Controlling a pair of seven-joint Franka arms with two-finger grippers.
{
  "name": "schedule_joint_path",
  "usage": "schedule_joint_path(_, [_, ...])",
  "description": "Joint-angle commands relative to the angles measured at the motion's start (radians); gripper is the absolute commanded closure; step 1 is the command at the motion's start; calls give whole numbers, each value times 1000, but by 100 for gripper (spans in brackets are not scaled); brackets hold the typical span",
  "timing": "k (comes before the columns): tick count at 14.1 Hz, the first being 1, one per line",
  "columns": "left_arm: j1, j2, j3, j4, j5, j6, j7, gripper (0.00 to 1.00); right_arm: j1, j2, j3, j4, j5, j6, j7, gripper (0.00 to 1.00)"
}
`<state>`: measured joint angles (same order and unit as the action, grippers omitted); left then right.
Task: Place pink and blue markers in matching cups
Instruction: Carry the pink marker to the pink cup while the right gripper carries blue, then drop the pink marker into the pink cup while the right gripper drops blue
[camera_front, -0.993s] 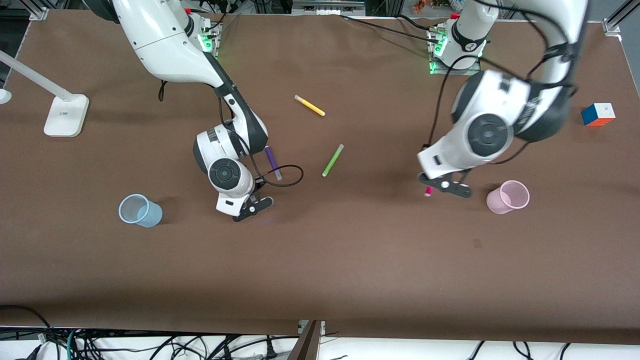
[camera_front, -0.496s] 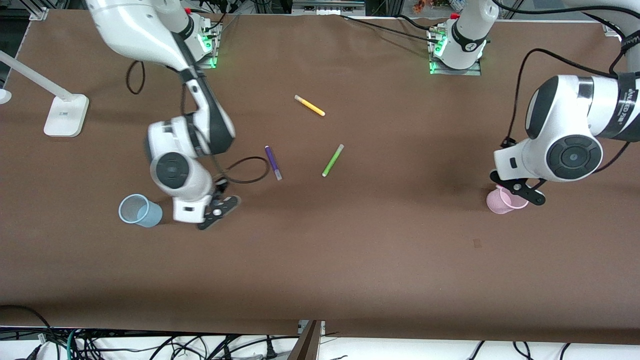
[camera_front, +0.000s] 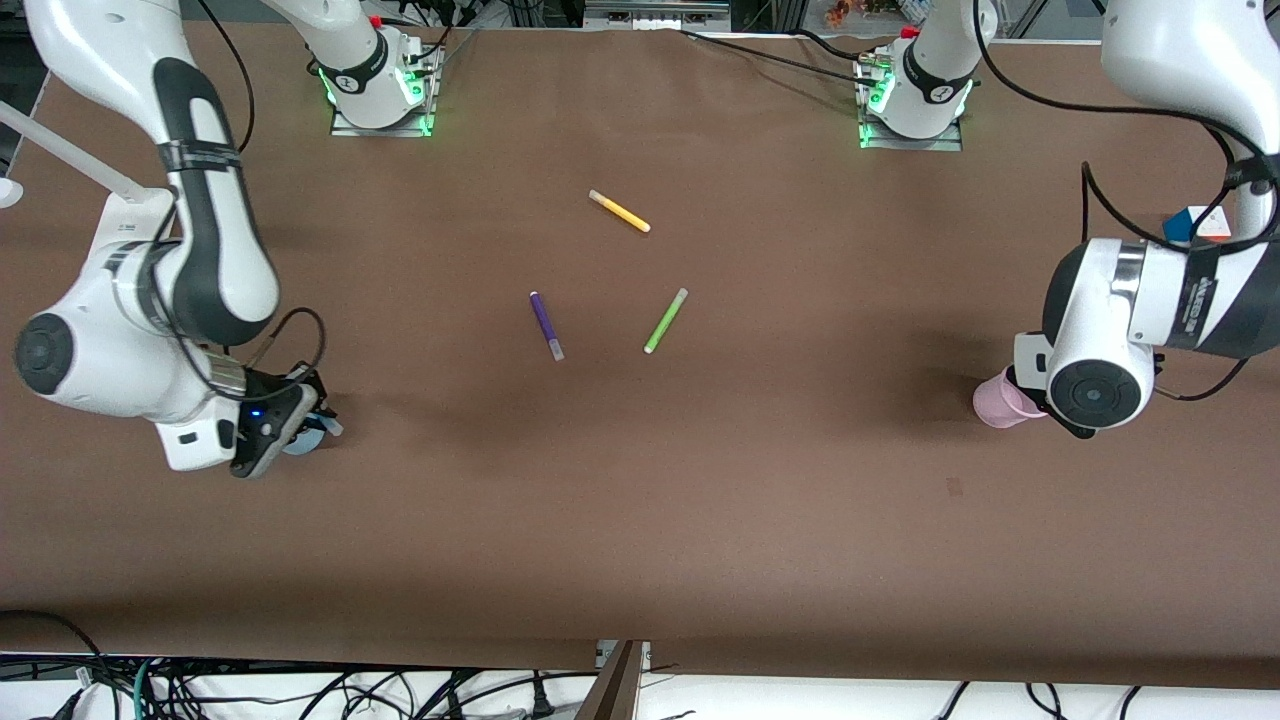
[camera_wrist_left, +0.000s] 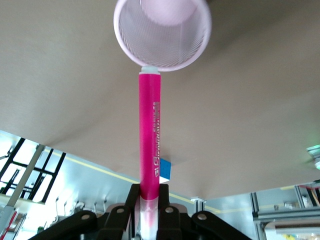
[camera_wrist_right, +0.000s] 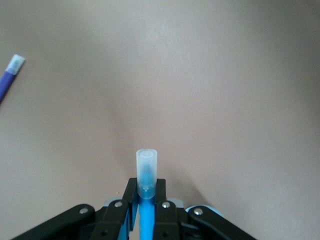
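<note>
My left gripper (camera_wrist_left: 149, 194) is shut on the pink marker (camera_wrist_left: 149, 135), gripping it at its pale cap end. The marker's other end reaches the rim of the pale pink cup (camera_wrist_left: 161, 31). In the front view the left gripper (camera_front: 1040, 388) is over the pink cup (camera_front: 998, 406) and hides part of it. My right gripper (camera_wrist_right: 146, 196) is shut on the blue marker (camera_wrist_right: 147, 167), whose greyish cap sticks out past the fingertips. In the front view the right gripper (camera_front: 295, 420) is over the pale blue cup (camera_front: 308, 438), mostly hiding it. Bits of that cup's rim (camera_wrist_right: 209, 209) show under the fingers.
A dark purple marker (camera_front: 546, 325), a lime-green marker (camera_front: 665, 320) and a yellow marker (camera_front: 619, 211) lie mid-table. The purple marker also shows in the right wrist view (camera_wrist_right: 10, 75). A colour cube (camera_front: 1196, 222) sits at the left arm's end. A white lamp base (camera_front: 122, 215) stands at the right arm's end.
Both arms swung outward from mid-table with their markers. The right gripper went to the blue cup and the left gripper to the pink cup.
</note>
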<state>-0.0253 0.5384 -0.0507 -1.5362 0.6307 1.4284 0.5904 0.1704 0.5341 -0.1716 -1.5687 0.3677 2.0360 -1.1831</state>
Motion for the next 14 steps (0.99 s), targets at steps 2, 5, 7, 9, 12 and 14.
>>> schedule_joint_path(2, [-4,84,-11,30,67,-19,2,100,-78,-6,18,36,103,-85,-188,100])
schedule_joint_path(5, [-8,113,-11,44,70,-17,-6,100,-104,-3,20,42,189,-96,-283,100])
schedule_joint_path(7, [-15,123,-11,54,66,-17,2,100,-118,4,20,42,224,-97,-335,100])
schedule_joint_path(9, [-16,152,-11,100,79,-19,5,100,-146,24,20,39,269,-100,-410,100])
schedule_joint_path(12, [-25,179,-12,105,124,-19,3,100,-184,47,20,39,324,-137,-515,100])
schedule_joint_path(14, [-25,184,-12,105,121,-19,3,92,-201,55,20,38,329,-142,-559,100])
